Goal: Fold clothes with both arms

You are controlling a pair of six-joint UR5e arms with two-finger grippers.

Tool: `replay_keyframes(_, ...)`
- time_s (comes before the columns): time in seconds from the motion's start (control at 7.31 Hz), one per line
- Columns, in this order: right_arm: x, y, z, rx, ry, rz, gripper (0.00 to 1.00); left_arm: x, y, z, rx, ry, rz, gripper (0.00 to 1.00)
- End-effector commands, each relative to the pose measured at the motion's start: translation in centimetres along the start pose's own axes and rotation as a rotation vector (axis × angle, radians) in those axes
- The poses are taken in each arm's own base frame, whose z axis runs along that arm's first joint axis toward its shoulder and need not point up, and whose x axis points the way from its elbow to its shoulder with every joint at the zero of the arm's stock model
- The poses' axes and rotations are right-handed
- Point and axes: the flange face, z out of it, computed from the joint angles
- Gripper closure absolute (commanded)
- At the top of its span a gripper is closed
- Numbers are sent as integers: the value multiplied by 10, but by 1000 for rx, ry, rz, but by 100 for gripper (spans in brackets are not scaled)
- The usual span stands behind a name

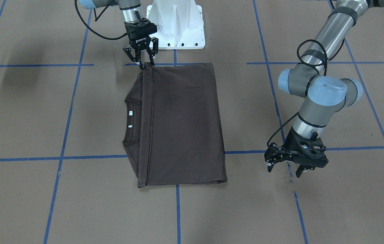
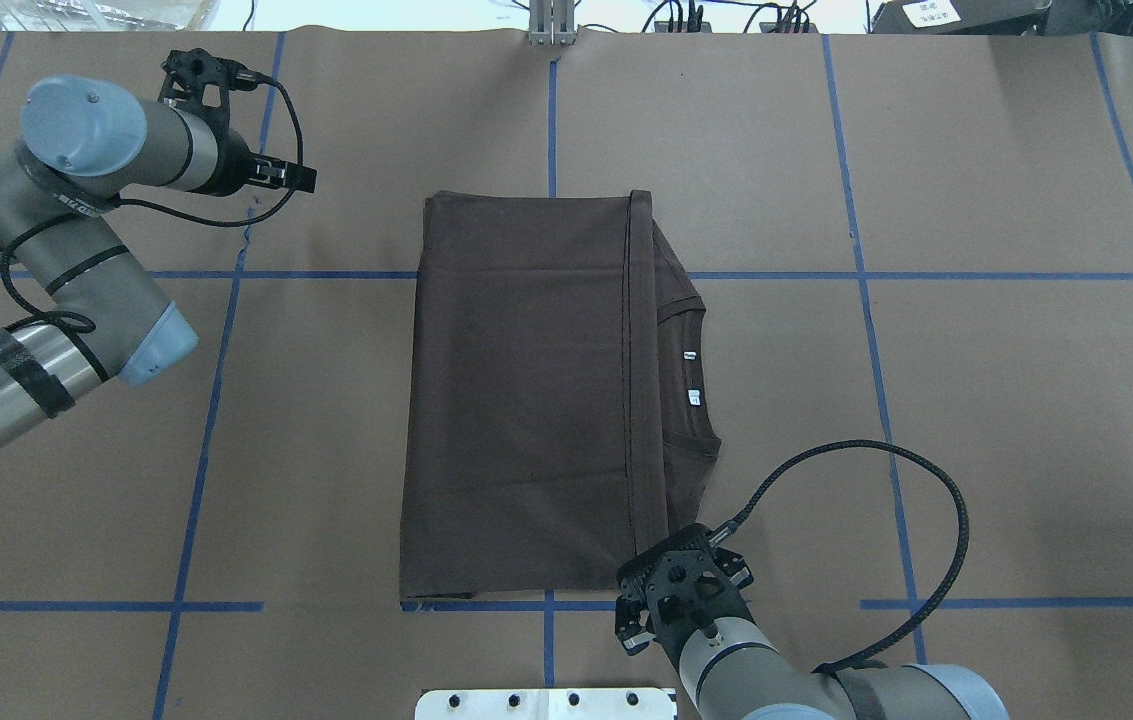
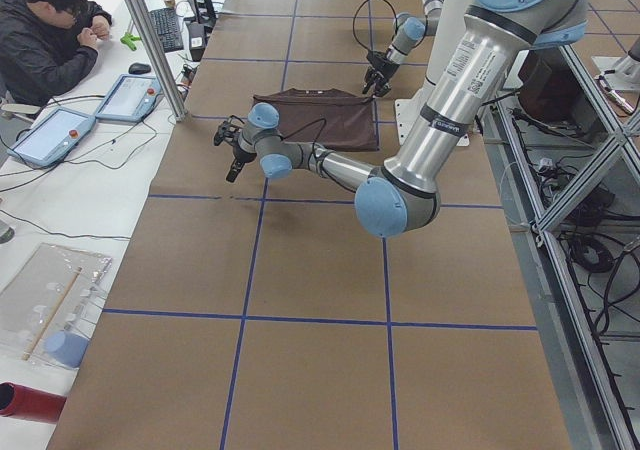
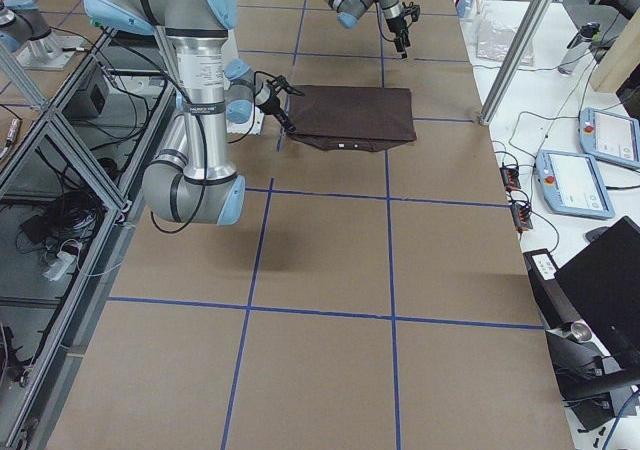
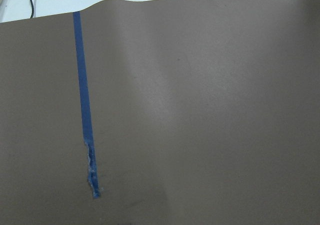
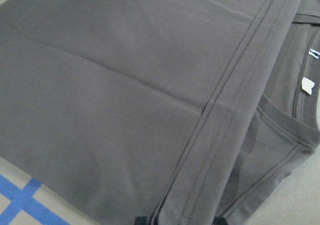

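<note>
- Exterior front-facing: the T-shirt lies folded flat.
- Right gripper, fingers spread, straddles its hem corner.
- Left gripper, fingers spread, hangs over the table, well apart.

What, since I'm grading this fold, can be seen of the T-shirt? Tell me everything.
The dark brown T-shirt lies flat on the brown paper table cover, folded into a rough rectangle. Its stitched hem band lies across it, just short of the ribbed collar, where two small white labels show. The cloth looks like soft cotton, lightly creased. The open right gripper has its fingers either side of the hem's near corner; contact is unclear.
</note>
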Motion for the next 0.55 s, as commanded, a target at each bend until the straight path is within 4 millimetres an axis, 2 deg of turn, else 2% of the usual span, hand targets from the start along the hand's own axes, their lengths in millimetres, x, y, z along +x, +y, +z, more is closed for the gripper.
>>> replay_keyframes(0.0,-3,4,0,-5,-3,-6,46,0,0,0,0,0,1,0)
replay_keyframes(0.14,-4,2,-1,-1,-6,-2,70,0,0,0,0,0,-1,0)
replay_keyframes(0.27,-2,3,0,-3,-1,-3,100,0,0,0,0,0,1,0)
replay_keyframes(0.41,-3,0,-1,3,-2,0,100,0,0,0,0,0,-1,0)
